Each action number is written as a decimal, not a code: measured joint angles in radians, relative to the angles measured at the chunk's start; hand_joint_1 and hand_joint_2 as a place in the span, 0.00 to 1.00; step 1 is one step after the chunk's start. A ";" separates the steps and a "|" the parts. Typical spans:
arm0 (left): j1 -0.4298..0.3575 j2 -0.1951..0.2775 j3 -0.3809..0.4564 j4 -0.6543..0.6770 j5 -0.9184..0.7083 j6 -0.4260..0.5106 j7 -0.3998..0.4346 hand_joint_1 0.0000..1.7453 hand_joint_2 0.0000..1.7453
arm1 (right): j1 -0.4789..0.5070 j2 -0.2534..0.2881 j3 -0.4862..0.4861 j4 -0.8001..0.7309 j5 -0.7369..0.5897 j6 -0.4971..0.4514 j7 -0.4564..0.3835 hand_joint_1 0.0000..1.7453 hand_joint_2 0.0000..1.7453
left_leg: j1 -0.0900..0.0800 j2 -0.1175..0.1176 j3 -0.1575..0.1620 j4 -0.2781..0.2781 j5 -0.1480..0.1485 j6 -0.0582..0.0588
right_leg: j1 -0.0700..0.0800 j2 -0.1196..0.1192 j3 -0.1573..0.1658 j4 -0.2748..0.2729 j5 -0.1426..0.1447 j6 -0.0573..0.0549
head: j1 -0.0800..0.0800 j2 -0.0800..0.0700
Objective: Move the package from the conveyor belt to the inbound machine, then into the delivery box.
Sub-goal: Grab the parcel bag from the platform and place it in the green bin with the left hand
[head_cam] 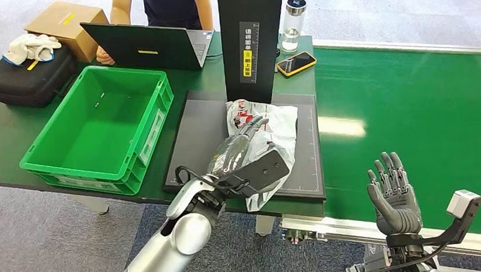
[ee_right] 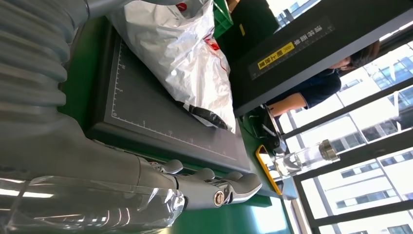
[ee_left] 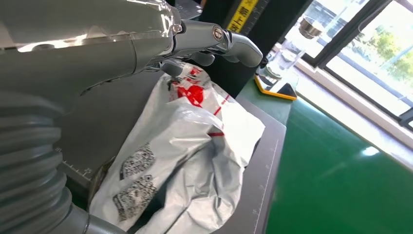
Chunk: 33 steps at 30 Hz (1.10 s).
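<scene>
My left hand (head_cam: 242,150) lies on the silver package (head_cam: 269,131), fingers (ee_left: 241,46) stretched flat over it, not clamped. The package sits on the dark scanner plate (head_cam: 200,145) below the black post (head_cam: 252,34), beside the green crate (head_cam: 99,129). My right hand (head_cam: 393,193) hovers over the green conveyor belt (head_cam: 413,113), fingers apart, holding nothing.
</scene>
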 joint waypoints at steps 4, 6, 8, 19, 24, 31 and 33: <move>-0.052 -0.020 -0.045 0.082 -0.050 0.001 0.000 0.00 1.00 | -0.019 -0.003 0.018 0.031 -0.006 0.000 -0.012 0.00 1.00 | 0.000 0.000 0.000 0.000 0.000 0.000 | 0.000 0.000 0.000 0.000 0.000 0.000 | 0.000 0.000; -0.077 -0.029 -0.070 0.120 -0.067 0.002 -0.001 0.00 1.00 | -0.026 -0.006 0.027 0.044 -0.010 0.000 -0.017 0.00 1.00 | 0.000 0.000 0.000 0.000 0.000 0.000 | 0.000 0.000 0.000 0.000 0.000 0.000 | 0.000 0.000; -0.101 -0.038 -0.091 0.153 -0.074 0.003 -0.002 0.00 1.00 | -0.033 -0.010 0.035 0.057 -0.012 0.000 -0.019 0.00 1.00 | 0.000 0.000 0.000 0.000 0.000 0.000 | 0.000 0.000 0.000 0.000 0.000 0.000 | 0.000 0.000; -0.171 -0.054 -0.176 0.242 -0.101 -0.007 -0.010 0.00 1.00 | -0.042 -0.023 0.052 0.092 -0.017 0.000 -0.030 0.00 1.00 | 0.000 0.000 0.000 0.000 0.000 0.000 | 0.000 0.000 0.000 0.000 0.000 0.000 | 0.000 0.000; -0.189 -0.055 -0.211 0.262 -0.111 -0.022 -0.012 0.00 1.00 | -0.034 -0.027 0.052 0.092 -0.024 0.002 -0.031 0.00 1.00 | 0.000 0.000 0.000 0.000 0.000 0.000 | 0.000 0.000 0.000 0.000 0.000 0.000 | 0.000 0.000; -0.220 -0.055 -0.246 0.277 -0.132 -0.032 -0.007 0.00 1.00 | -0.021 -0.028 0.052 0.090 -0.029 0.011 -0.032 0.00 1.00 | 0.000 0.000 0.000 0.000 0.000 0.000 | 0.000 0.000 0.000 0.000 0.000 0.000 | 0.000 0.000; -0.230 -0.055 -0.250 0.281 -0.136 -0.032 -0.006 0.00 1.00 | -0.020 -0.028 0.052 0.089 -0.029 0.015 -0.032 0.00 1.00 | 0.000 0.000 0.000 0.000 0.000 0.000 | 0.000 0.000 0.000 0.000 0.000 0.000 | 0.000 0.000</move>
